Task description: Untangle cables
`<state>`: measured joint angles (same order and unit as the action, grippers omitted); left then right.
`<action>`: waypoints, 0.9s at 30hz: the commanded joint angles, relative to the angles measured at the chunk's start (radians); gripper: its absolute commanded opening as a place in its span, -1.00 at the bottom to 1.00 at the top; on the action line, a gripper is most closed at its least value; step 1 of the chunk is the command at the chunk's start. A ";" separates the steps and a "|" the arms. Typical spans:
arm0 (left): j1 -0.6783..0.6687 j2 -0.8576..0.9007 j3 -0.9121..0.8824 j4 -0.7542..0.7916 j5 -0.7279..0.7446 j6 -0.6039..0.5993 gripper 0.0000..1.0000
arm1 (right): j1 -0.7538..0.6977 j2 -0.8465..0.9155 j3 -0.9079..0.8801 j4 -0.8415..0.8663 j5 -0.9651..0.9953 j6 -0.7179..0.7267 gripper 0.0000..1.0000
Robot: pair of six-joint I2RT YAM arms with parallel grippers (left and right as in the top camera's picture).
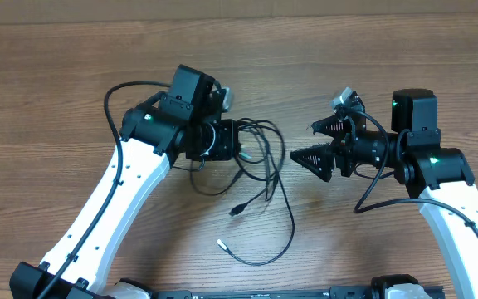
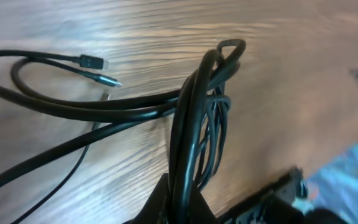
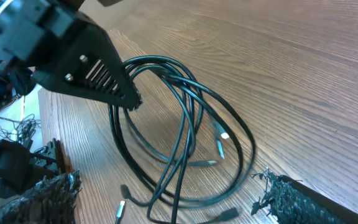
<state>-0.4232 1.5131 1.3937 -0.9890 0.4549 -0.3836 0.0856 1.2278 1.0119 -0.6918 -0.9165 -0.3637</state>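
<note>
The left end effector point(image 1: 241, 149) is pressing together on the upper part of the cables point(image 1: 260, 158); the bundle is passing between its fingers point(image 2: 151, 211) and is hanging above the surface point(image 1: 65, 83). The right end effector point(image 1: 309, 143) is standing with its jaws wide apart and is holding nothing; it is pointing at the bundle from the opposite side. The cables are hanging between the 2 end effectors; from the right end effector they are hanging straight ahead, near but not touching. The long axis of the tangle is running from the clamped point toward the robot's base side, across the right end effector's line of approach. The left arm is the nearer, being in contact; the right arm is judged to be the free one for the coming pull. Count: 2 arms; 2 end effectors; 3 plug ends point(image 2: 92, 61) are showing in the left wrist view; the number of separate cords cannot be told from the knot.
</note>
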 commanded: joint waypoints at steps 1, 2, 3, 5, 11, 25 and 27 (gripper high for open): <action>-0.031 -0.006 0.002 0.053 0.180 0.178 -0.92 | -0.003 -0.016 0.016 0.005 -0.001 -0.005 1.00; -0.034 -0.006 0.002 0.065 0.192 0.179 -0.92 | -0.003 -0.016 0.016 0.005 -0.001 -0.009 0.99; -0.036 -0.006 0.002 0.074 0.196 0.179 -0.91 | -0.003 -0.016 0.016 0.005 -0.001 -0.009 1.00; -0.035 -0.006 0.002 0.092 0.227 0.179 -0.91 | -0.002 -0.016 0.016 -0.003 -0.001 -0.063 1.00; -0.035 -0.006 0.002 0.105 0.305 0.212 -0.91 | -0.003 -0.016 0.016 -0.022 0.000 -0.274 1.00; -0.036 -0.006 0.002 0.175 0.486 0.106 -0.92 | -0.003 -0.015 0.016 -0.050 0.053 -0.378 0.87; -0.036 -0.006 0.002 0.174 0.484 0.106 -0.91 | -0.003 -0.014 0.016 -0.050 0.053 -0.378 0.52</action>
<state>-0.4583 1.5131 1.3937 -0.8215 0.8742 -0.2600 0.0856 1.2278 1.0119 -0.7444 -0.8642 -0.7292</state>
